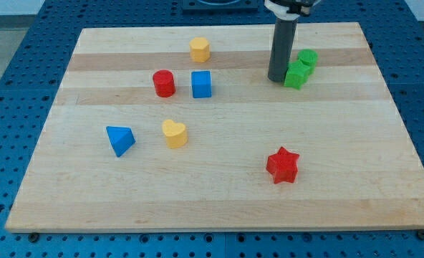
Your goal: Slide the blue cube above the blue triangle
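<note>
Resting on the wooden board [219, 201], my tip [278, 79] holds nothing, touching the green blocks' [300, 68] left side. Well left, the blue plastic cube [201, 84] sits beside a red cylinder [163, 83], up-right of the blue plastic triangle [120, 139].

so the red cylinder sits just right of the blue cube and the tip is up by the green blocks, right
Not quite. The camera view shows the red cylinder just to the left of the blue cube, not the right. The rest holds: my tip is up by the green blocks, on their left side.
</note>
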